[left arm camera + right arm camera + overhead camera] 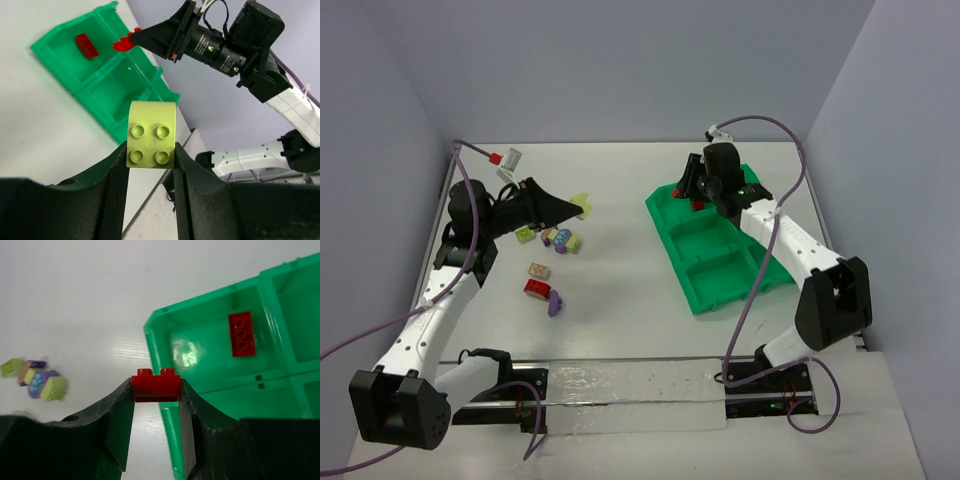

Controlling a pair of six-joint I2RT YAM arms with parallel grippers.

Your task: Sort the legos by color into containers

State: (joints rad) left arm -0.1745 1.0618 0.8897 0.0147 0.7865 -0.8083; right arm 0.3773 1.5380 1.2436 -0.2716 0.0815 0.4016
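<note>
Left gripper (150, 150) pinching studded yellow-green brick (152, 132), right gripper (155, 391) clamping glossy red brick (155, 385)

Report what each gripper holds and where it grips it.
Left gripper: yellow-green brick, pinched on two opposite sides, studs facing its camera. Right gripper: red brick, pinched on its two ends.

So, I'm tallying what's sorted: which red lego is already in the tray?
The flat red brick lying in a corner compartment of the tray. A second red brick is pinched in the right tool, and a third red brick sits on the table.
</note>
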